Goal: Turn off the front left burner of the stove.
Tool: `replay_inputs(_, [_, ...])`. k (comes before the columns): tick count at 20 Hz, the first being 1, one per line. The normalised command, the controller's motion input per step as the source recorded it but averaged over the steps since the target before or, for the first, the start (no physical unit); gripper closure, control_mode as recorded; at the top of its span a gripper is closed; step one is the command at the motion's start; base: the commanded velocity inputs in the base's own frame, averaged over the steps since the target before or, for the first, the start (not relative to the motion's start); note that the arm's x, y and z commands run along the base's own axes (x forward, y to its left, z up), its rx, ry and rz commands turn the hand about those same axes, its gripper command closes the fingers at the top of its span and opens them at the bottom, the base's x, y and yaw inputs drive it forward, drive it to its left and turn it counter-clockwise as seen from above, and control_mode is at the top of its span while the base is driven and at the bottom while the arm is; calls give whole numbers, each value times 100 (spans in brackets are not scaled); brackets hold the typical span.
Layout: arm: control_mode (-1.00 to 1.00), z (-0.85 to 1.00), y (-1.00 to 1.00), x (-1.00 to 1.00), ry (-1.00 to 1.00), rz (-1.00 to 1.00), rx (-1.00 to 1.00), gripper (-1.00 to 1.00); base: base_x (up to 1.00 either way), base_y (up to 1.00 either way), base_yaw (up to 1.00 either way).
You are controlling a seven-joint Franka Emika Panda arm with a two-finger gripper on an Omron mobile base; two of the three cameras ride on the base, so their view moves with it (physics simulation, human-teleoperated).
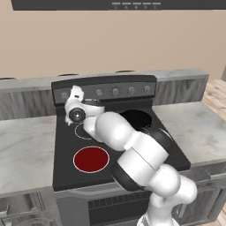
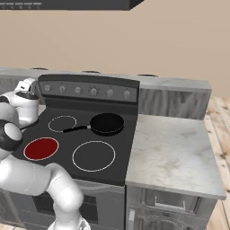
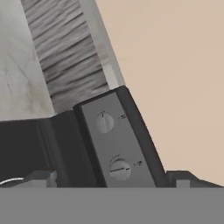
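A: Start with the big things. What carries it all?

B: A pale marbled counter runs along a beige wall, with the stove set into it, black glass top and a raised dark back panel bearing a row of small grey knobs.

A: And on the glass?

B: The front left burner glows red inside a thin pale outline, at the near left corner of the stove. To its right in the right base view is a larger white ring, and behind it a smaller white ring. A black frying pan sits on the back right burner, handle pointing left.

A: Where is the tool against that red disc?

B: The tool is up at the far left end of the back panel, well behind and above the red burner, with the smaller ring lying between them. It is near the leftmost knobs, not over the disc.

A: What does the hand view give?

B: Two grey knobs close ahead: one farther, one nearer the fingertips, whose dark tips rise apart at the bottom edge.

A: Open or clenched?

B: The tips stand wide apart with nothing between them, so released. I cannot tell whether a tip touches the panel.
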Motion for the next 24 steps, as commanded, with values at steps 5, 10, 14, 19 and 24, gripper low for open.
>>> replay_inputs(5, [-100, 1, 19, 16, 0, 0, -5, -100, 0, 0, 0])
replay_inputs(10, [-100, -1, 6, 10, 0, -1, -6, -100, 0, 0, 0])
replay_inputs(14, [-100, -3, 0, 35, 0, 0, -6, -100, 0, 0, 0])
replay_inputs(19, [-100, -4, 2, 35, 0, 0, -3, -100, 0, 0, 0])
replay_inputs(24, [-100, -14, 8, 14, 0, -3, -2, -100, 0, 0, 0])
